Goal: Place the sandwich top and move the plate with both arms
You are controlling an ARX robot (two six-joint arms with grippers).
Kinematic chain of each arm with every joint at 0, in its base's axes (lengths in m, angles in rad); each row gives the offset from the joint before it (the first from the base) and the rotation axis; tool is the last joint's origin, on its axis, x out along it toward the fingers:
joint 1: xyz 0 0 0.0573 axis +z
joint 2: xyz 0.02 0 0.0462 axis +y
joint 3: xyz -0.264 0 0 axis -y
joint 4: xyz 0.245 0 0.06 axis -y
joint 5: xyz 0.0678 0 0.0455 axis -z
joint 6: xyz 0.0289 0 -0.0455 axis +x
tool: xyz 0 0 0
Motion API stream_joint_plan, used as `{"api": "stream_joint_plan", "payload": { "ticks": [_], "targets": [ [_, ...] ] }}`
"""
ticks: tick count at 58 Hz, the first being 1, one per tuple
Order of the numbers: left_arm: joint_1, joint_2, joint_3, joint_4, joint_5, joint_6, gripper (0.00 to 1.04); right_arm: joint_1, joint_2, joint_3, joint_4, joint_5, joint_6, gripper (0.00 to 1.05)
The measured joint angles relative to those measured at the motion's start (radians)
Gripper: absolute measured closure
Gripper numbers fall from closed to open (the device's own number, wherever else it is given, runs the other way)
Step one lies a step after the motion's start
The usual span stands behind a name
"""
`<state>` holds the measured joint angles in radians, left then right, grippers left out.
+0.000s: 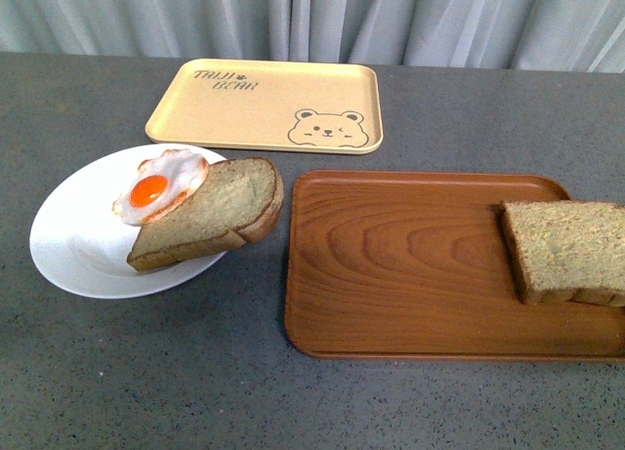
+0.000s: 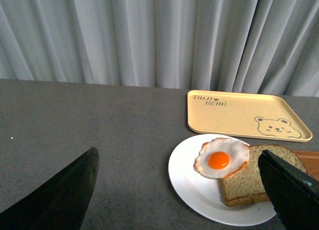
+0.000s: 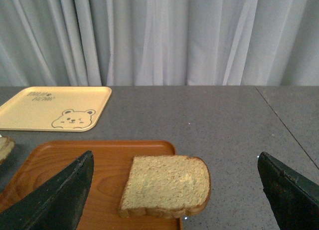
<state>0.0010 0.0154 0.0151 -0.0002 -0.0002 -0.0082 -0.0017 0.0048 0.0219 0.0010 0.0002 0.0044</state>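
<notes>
The thick squarish slice of speckled brown wholemeal bread, the sandwich top (image 1: 566,250), lies flat at the right end of the brown wood-grain rectangular tray (image 1: 391,265); its long axis runs left to right across the tray, slightly skewed; its straight cut end faces left towards the plain round white shallow plate (image 1: 78,245), and its right end is cut off by the edge of the front view; in the right wrist view that end is rounded and reaches past the tray's rim, over the grey speckled table (image 1: 146,372). The plate sits on the table well to the left of the slice, just beside the wooden tray; it carries a fried egg with an orange yolk (image 1: 156,188) and a second brown bread slice with a domed edge (image 1: 215,216); the egg overlaps this slice's left corner, and the domed side hangs over the plate's right rim towards the wooden tray. A pale yellow rectangular bear-print tray (image 1: 244,108) lies behind both, near the grey pleated curtain (image 1: 391,20).

Neither arm shows in the front view. The left gripper (image 2: 177,151) has its black fingers (image 2: 65,195) spread wide, nothing between them, the plate ahead; the right gripper (image 3: 175,154) likewise has its fingers (image 3: 55,200) far apart, holding nothing, the sandwich top ahead of it.
</notes>
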Motion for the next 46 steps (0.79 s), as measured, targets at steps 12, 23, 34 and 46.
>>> {"api": "stream_joint_plan", "payload": {
  "ticks": [12,23,34,46],
  "targets": [
    [0.0,0.0,0.0,0.0,0.0,0.0,0.09,0.0,0.0,0.0,0.0,0.0,0.0,0.09],
    [0.0,0.0,0.0,0.0,0.0,0.0,0.09,0.0,0.0,0.0,0.0,0.0,0.0,0.09],
    [0.0,0.0,0.0,0.0,0.0,0.0,0.09,0.0,0.0,0.0,0.0,0.0,0.0,0.09],
    [0.0,0.0,0.0,0.0,0.0,0.0,0.09,0.0,0.0,0.0,0.0,0.0,0.0,0.09]
  ]
}}
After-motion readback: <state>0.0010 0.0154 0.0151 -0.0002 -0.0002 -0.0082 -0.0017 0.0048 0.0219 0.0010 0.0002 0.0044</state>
